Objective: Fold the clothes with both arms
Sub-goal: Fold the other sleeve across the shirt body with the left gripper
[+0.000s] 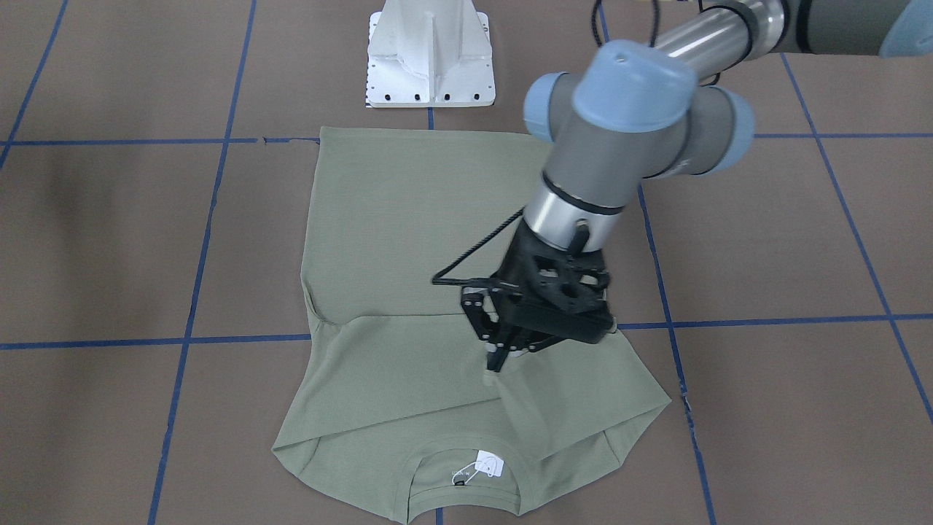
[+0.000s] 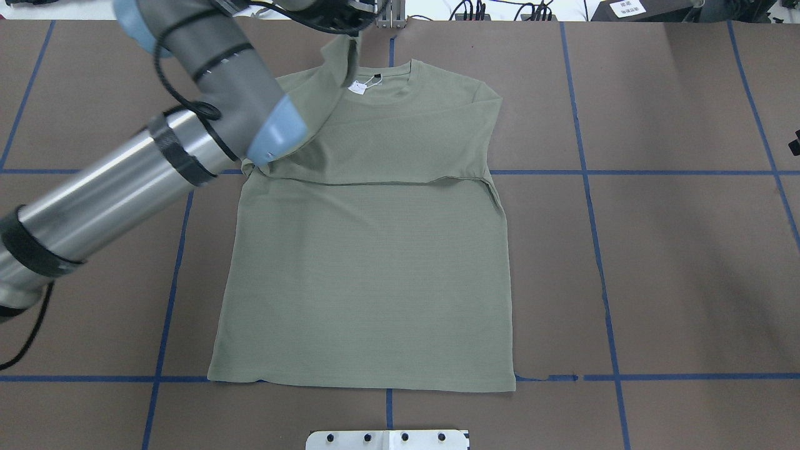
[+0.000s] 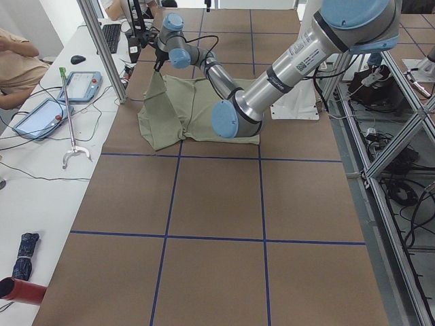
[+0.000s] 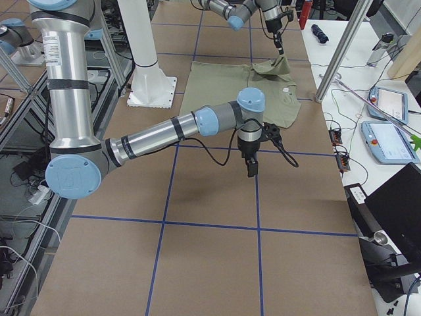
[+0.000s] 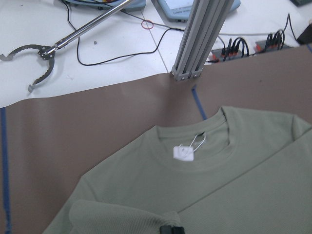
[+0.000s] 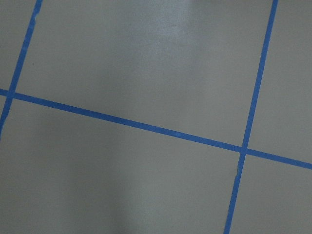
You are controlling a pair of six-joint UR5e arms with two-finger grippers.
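Overhead exterior has the shirt [image 2: 369,269] flat at mid-table, long axis running twelve to six: collar [image 2: 412,84] at twelve, hem [image 2: 362,381] at six. The left gripper [image 1: 498,362] is clamped on a pinch of fabric at the shirt's eleven o'clock corner, just beside the collar, and that corner hangs lifted off the table [image 2: 675,262]. The right gripper [image 4: 253,164] hovers over bare table well out past three o'clock. Open or closed? Can't tell from the side view. So the left arm is the near one. I'd judge its cloth wants carrying inward, toward four o'clock.
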